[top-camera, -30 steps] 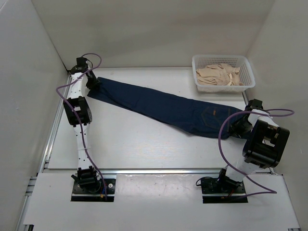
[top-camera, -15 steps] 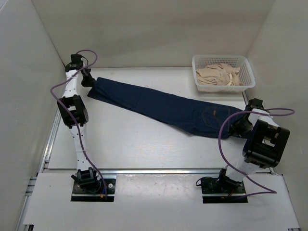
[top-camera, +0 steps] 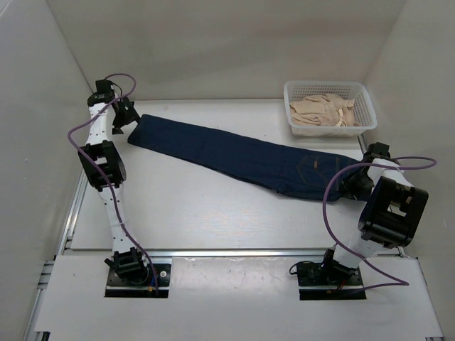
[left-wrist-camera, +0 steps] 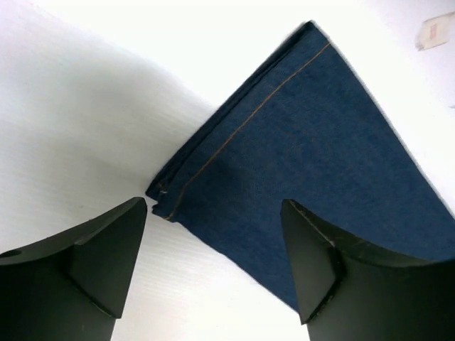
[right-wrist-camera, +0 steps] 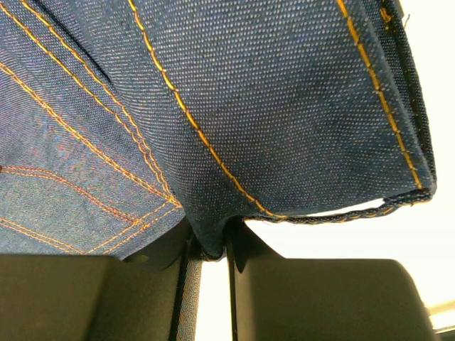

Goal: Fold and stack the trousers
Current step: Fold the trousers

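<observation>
One white basket (top-camera: 334, 131) of beige cloth (top-camera: 323, 108) near trousers (top-camera: 242, 158)

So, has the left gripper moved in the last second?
Yes. The left gripper has backed off the hem of the trousers toward the left wall, farther from the basket, jaws now open.
</observation>
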